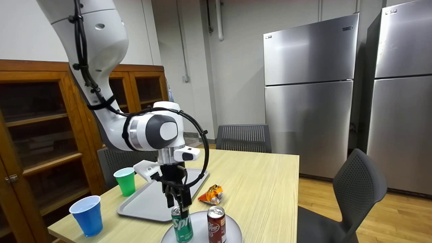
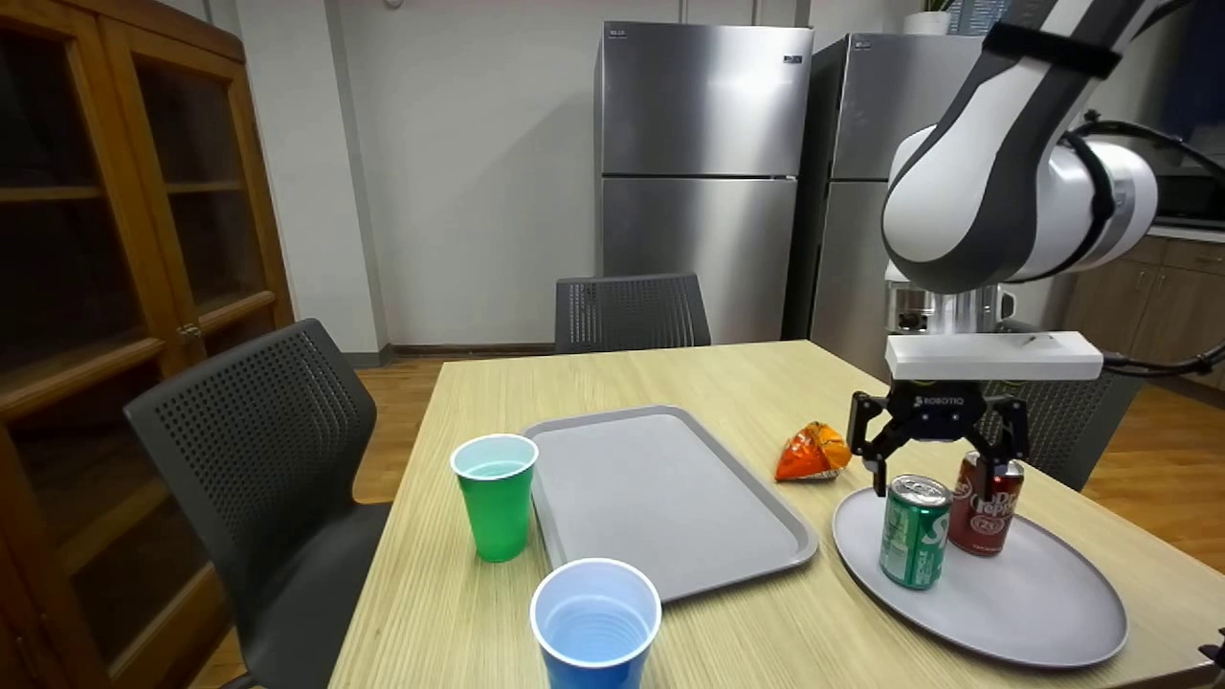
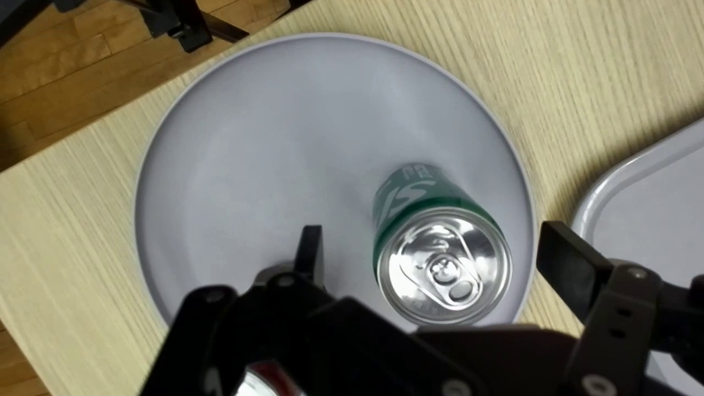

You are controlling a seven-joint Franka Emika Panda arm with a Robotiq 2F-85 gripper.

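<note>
Gripper (image 2: pixel 933 477): jaws hung wide apart, grasping nothing.
Sprite can (image 3: pixel 443 267): stood upright between them in the wrist view; centring looked key.
Dr Pepper can (image 2: pixel 984 531): stood just beside; a straight descent appeared safest.
Plate (image 3: pixel 330 110): carried both cans.

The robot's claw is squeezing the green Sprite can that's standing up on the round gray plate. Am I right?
Almost! The claw isn't squeezing the green Sprite can. It's open: the wrist view shows a gap between the can and the fingers on both sides. The can is standing up on the round gray plate, just like you said.
</note>
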